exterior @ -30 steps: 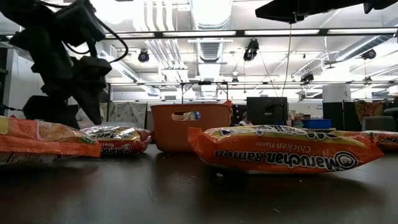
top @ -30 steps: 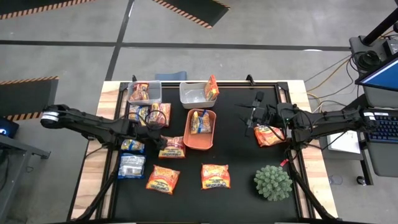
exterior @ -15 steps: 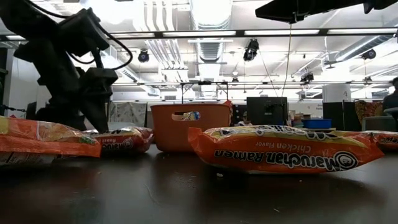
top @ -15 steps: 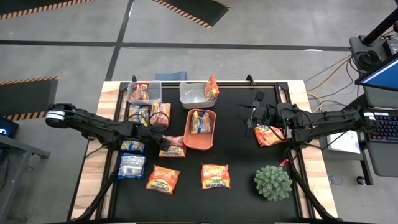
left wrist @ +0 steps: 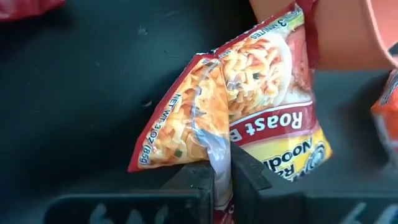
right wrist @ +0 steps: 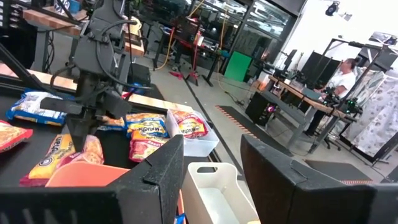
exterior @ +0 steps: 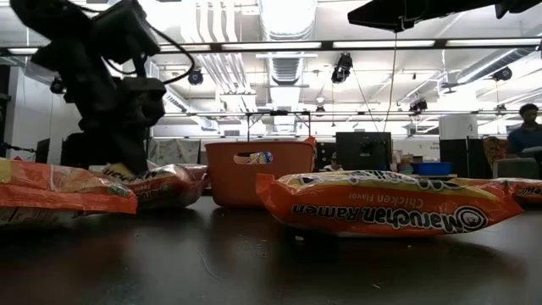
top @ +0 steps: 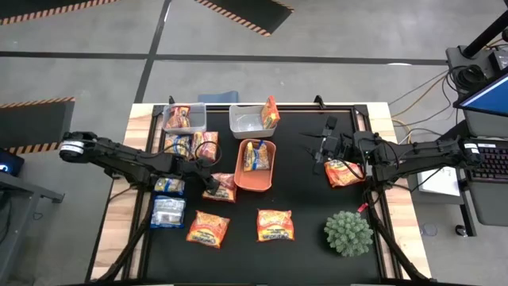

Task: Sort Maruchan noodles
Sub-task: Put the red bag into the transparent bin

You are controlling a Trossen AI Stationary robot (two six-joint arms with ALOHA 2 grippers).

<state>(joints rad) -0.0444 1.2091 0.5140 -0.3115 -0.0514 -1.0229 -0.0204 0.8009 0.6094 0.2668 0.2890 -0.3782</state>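
Note:
My left gripper (top: 211,182) is shut on an orange-red Roast Beef noodle packet (left wrist: 249,106), which lies just left of the orange tray (top: 255,181). The low view shows the same gripper (exterior: 120,166) on that packet (exterior: 165,184). My right gripper (top: 321,155) hovers open at the table's right, beside another orange packet (top: 344,171) that lies flat under its arm. More noodle packets lie flat on the black mat: two near the front (top: 208,229) (top: 275,226), and a pale silvery-blue one (top: 167,211) at the left. My left gripper pinches a bunched fold of clear plastic (left wrist: 219,152) at the packet's left edge between its two fingers. The fingers come down from above. That end of the packet (exterior: 140,176) is puckered and raised, and the rest lies on the mat against the tray's side.
The orange tray holds a blue-and-yellow packet (top: 255,156). Two white bins (top: 185,127) (top: 246,127) with packets stand at the back. Several packets (top: 190,145) crowd the left side. A spiky green plant ball (top: 348,232) sits front right. A person stands in the room beyond (exterior: 527,135).
My left gripper has moved down and toward the table's right onto the Roast Beef packet and has shut on its left edge. That end of the packet has bunched and risen a little, while the rest has stayed on the mat.

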